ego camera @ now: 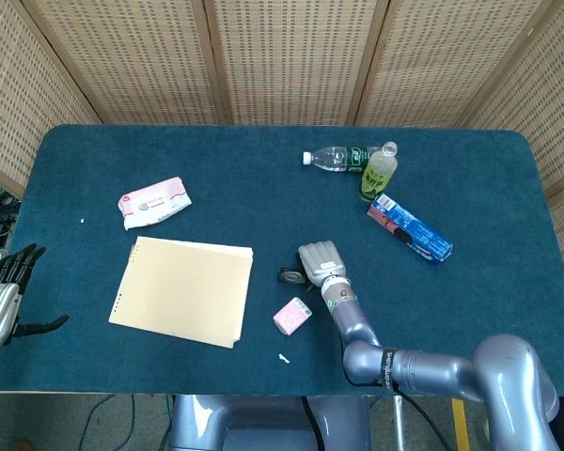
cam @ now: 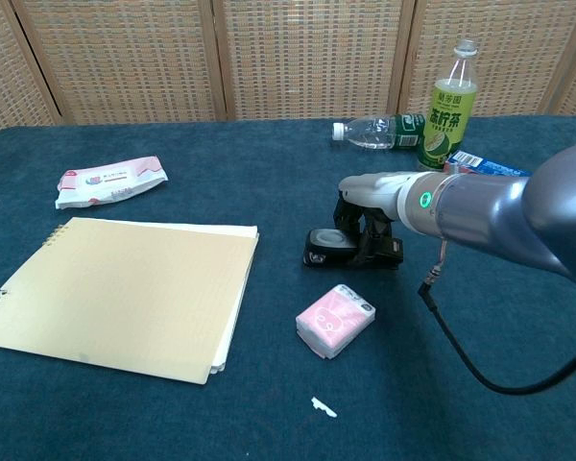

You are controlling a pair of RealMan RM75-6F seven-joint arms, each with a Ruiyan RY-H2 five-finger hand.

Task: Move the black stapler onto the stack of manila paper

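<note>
My right hand (ego camera: pixel 318 259) (cam: pixel 365 206) grips the black stapler (cam: pixel 338 247) (ego camera: pixel 290 275) from above, just over the blue cloth, a little right of the stack of manila paper (ego camera: pixel 182 289) (cam: pixel 110 293). The stapler's front end points left toward the paper. The stack lies flat at the table's left front. My left hand (ego camera: pixel 4 297) hangs open off the table's left edge, seen only in the head view.
A pink tissue pack (ego camera: pixel 291 316) (cam: pixel 335 320) lies just in front of the stapler. A wipes packet (ego camera: pixel 153 201) sits behind the paper. A lying clear bottle (ego camera: pixel 336 158), an upright green bottle (ego camera: pixel 377 172) and a blue box (ego camera: pixel 410 229) stand at the back right.
</note>
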